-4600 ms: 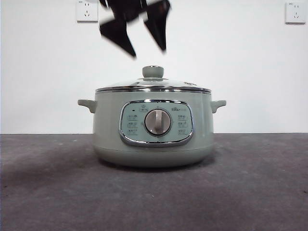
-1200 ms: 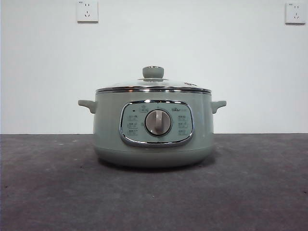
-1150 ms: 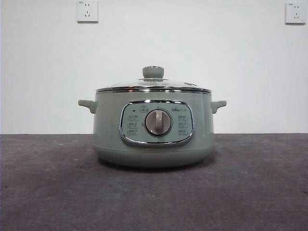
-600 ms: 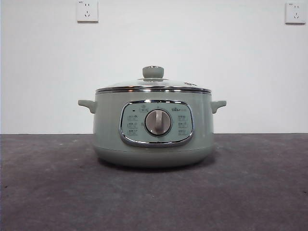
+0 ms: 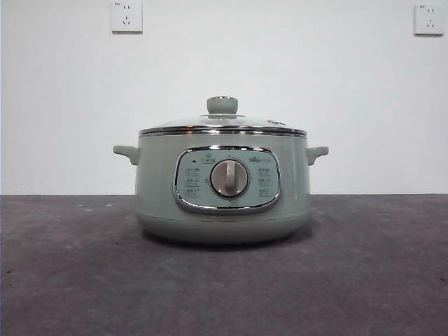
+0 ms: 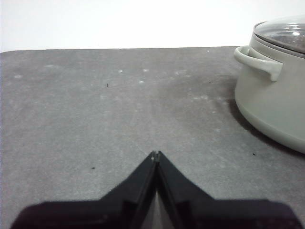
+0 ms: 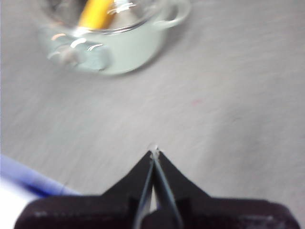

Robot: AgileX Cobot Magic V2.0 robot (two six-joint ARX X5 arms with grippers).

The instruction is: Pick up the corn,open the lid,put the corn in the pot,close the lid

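The sage-green pot (image 5: 222, 187) stands mid-table with its glass lid (image 5: 222, 124) seated on top, knob upward. Through the lid in the right wrist view, the yellow corn (image 7: 95, 12) lies inside the pot (image 7: 119, 47). My left gripper (image 6: 156, 154) is shut and empty, low over bare table beside the pot's side handle (image 6: 259, 62). Well above the table, my right gripper (image 7: 153, 152) is shut on nothing, away from the pot. Neither gripper appears in the front view.
Two wall sockets (image 5: 127, 15) (image 5: 429, 18) sit high on the white wall behind. A blue and white edge (image 7: 28, 183) shows at the table's border in the blurred right wrist view. Dark grey tabletop (image 5: 224, 287) spreads around the pot.
A gripper hung open above the lid 3.8 s ago and has since left the front view. The pot and lid have not moved over the last second.
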